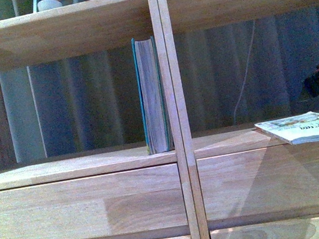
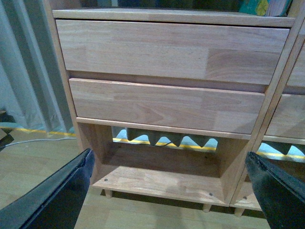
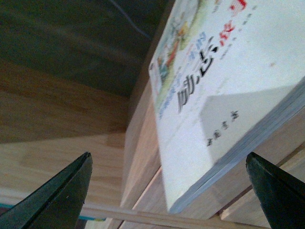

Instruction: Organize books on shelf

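Left gripper (image 2: 169, 155): I see its fingers spread wide with nothing between them, facing the drawers (image 2: 167, 52) low on the bookcase (image 2: 157, 181).
Right gripper (image 3: 167, 156): spread wide too and gripping nothing, with the white book just ahead of it.
White book (image 1: 303, 128): it's lying flat, cover up, on the right compartment's board, and its near corner pokes past the front edge.
Teal book (image 1: 151, 96): standing upright in the left compartment, tight against the centre upright (image 1: 173, 93), page edges toward me.
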Controlling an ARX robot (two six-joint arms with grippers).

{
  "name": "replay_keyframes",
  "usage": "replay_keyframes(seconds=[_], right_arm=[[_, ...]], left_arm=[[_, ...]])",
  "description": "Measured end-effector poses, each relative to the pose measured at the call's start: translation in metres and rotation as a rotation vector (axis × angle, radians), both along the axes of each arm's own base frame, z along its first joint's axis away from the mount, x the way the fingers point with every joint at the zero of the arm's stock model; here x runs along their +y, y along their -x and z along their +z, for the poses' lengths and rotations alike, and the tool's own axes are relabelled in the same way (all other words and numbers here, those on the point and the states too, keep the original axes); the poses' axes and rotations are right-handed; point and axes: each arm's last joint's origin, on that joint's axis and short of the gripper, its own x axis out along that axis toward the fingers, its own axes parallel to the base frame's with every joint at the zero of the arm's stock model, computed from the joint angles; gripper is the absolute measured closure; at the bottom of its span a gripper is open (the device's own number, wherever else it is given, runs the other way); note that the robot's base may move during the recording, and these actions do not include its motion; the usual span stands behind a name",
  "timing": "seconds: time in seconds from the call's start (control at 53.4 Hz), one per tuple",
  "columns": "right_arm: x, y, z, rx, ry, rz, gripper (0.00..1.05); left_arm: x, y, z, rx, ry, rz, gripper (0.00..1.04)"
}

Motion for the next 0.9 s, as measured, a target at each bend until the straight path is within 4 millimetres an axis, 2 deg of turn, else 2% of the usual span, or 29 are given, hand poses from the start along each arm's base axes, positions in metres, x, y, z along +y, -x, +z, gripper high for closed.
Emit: replay_keyframes(seconds=[0.169, 0.637, 0.805, 0.899], right_arm=[[-0.005, -0.014, -0.01, 0.032, -0.001, -0.038, 0.07], [-0.02, -0.047, -0.01, 0.054, -0.03, -0.119, 0.07], [-0.019, -0.058, -0.001, 0.055, -0.05, -0.135, 0.32], [-0.018, -0.061, 0.003, 0.046, -0.05, -0.136, 0.5]], left_arm=[[0.0, 0.0, 0.0, 0.0, 0.0, 0.0, 0.07], [0.0, 0.0, 0.0, 0.0, 0.0, 0.0, 0.07], [0.0, 0.0, 0.0, 0.0, 0.0, 0.0, 0.07], [0.0, 0.0, 0.0, 0.0, 0.0, 0.0, 0.07]])
